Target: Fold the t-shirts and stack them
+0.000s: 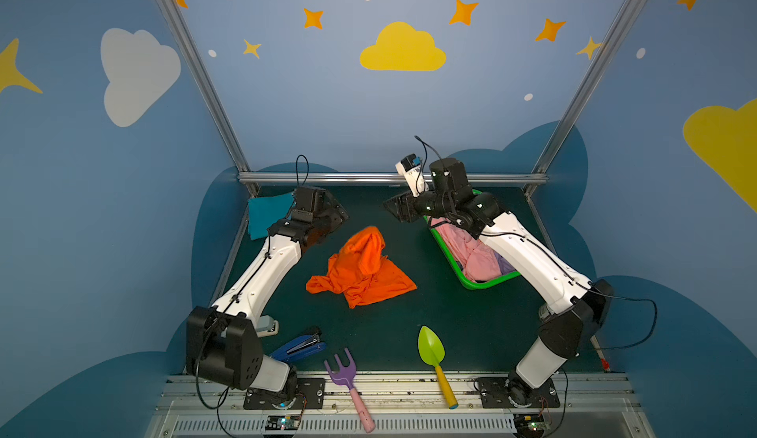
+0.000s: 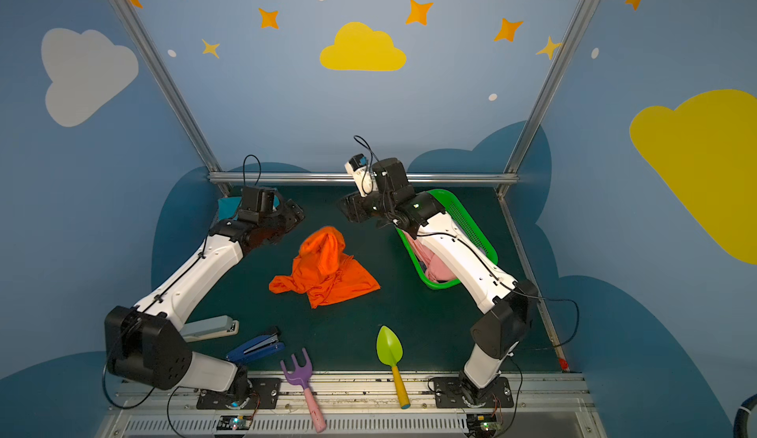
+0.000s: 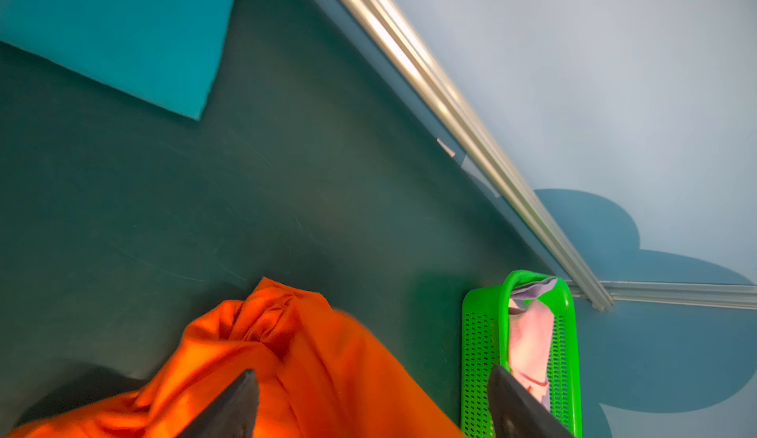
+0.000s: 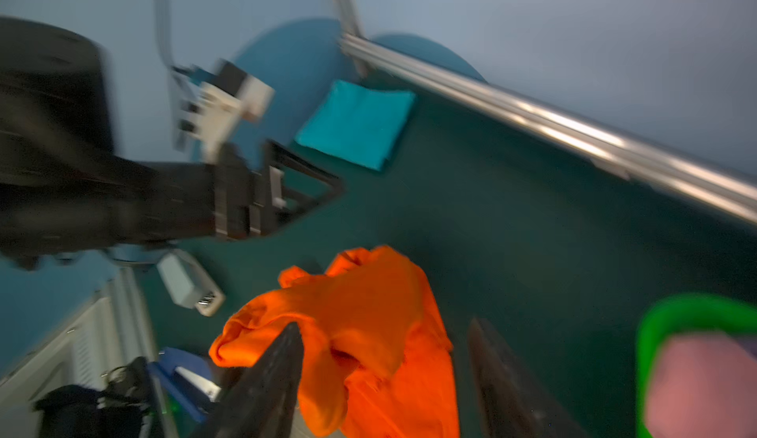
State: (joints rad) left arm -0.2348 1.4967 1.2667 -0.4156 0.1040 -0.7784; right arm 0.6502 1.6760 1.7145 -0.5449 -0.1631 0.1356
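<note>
The orange t-shirt (image 1: pixel 360 270) lies crumpled mid-way across the desk (image 1: pixel 450 321). The left gripper (image 3: pixel 372 374) and right gripper (image 4: pixel 385 325) hover either side of it, both wide and empty. My plan — pinch two shoulder corners, lift, and spread flat before any fold. The folded teal t-shirt (image 1: pixel 266 214) marks the stack.

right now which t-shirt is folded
The teal t-shirt in the far left corner: a flat rectangle. The orange t-shirt lies crumpled; the pink t-shirt is bunched in the green basket.
</note>
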